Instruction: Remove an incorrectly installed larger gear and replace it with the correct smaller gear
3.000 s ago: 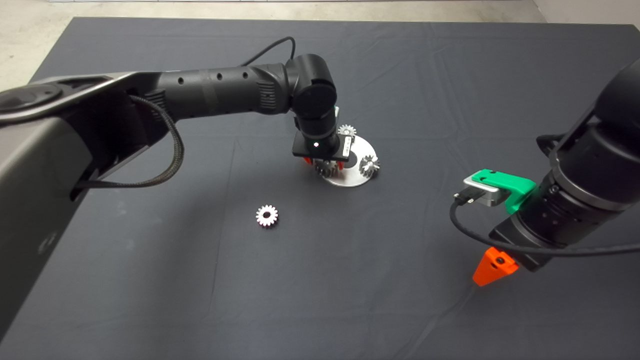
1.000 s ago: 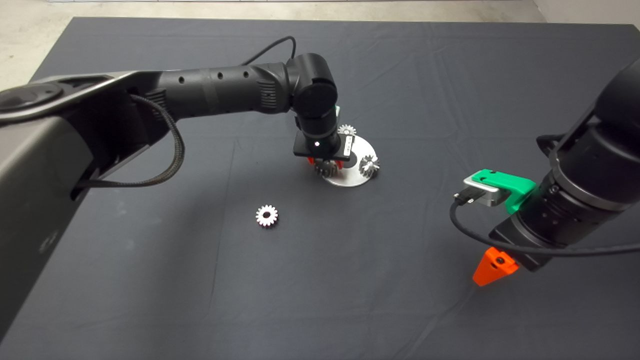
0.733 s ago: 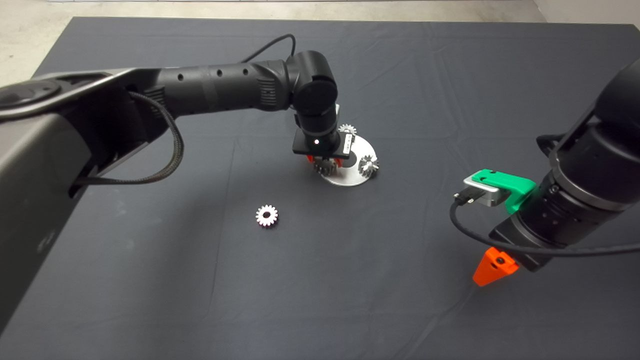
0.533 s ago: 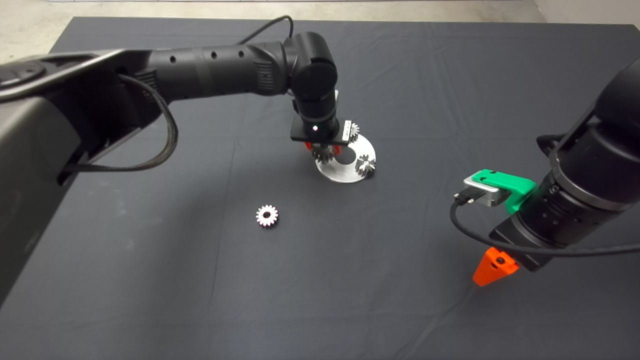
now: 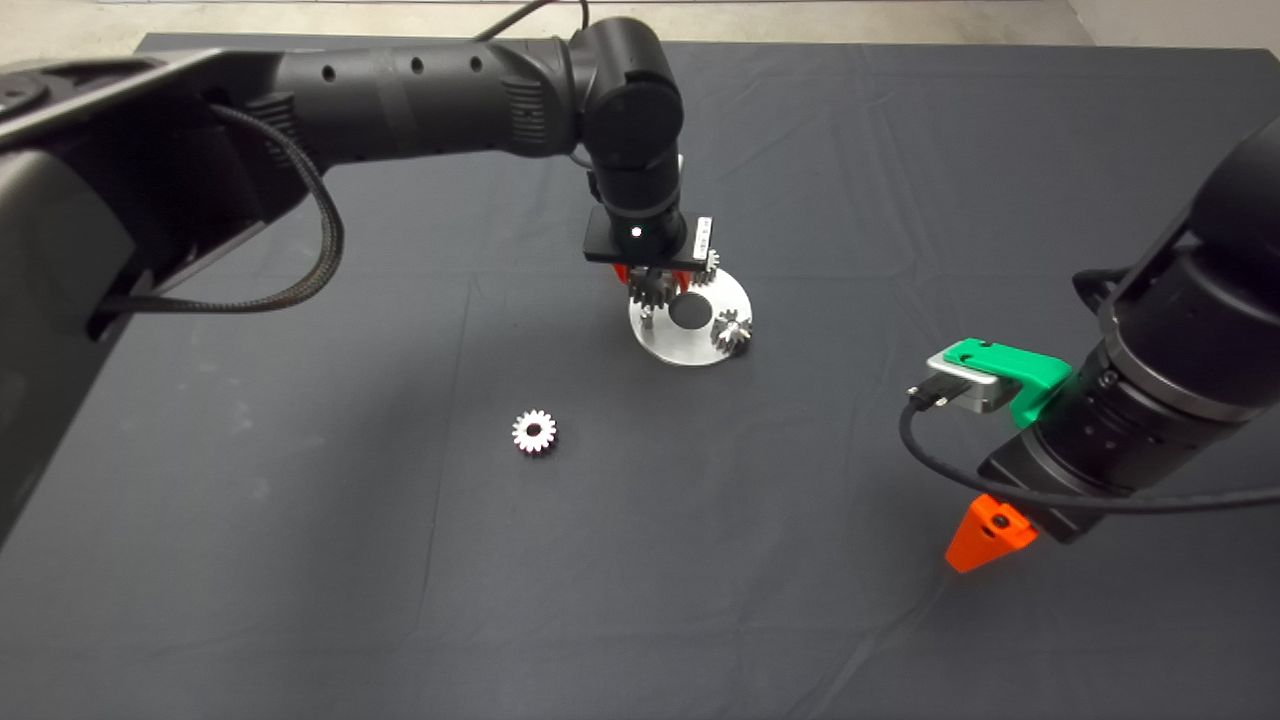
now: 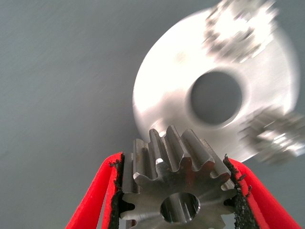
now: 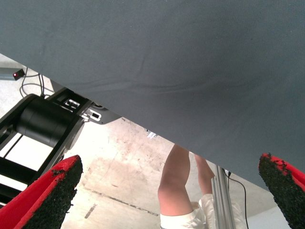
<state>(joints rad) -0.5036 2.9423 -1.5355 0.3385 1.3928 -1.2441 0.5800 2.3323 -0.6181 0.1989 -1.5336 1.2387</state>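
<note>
Just above frame centre, the left gripper [image 5: 651, 281] holds the larger gear [image 6: 178, 185] above the round plate [image 5: 660, 345]. Carry it well aside before releasing (smaller gear [image 5: 534, 431] waits lower left). Right gripper [image 7: 167, 191] waits wide open.

Black arms [image 5: 420, 80], braided cable [image 5: 300, 200], green-mounted red-fingered right pincer [image 7: 167, 191]

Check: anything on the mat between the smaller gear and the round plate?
Nothing: in the head view only bare mat separates the smaller gear from the round plate.
</note>
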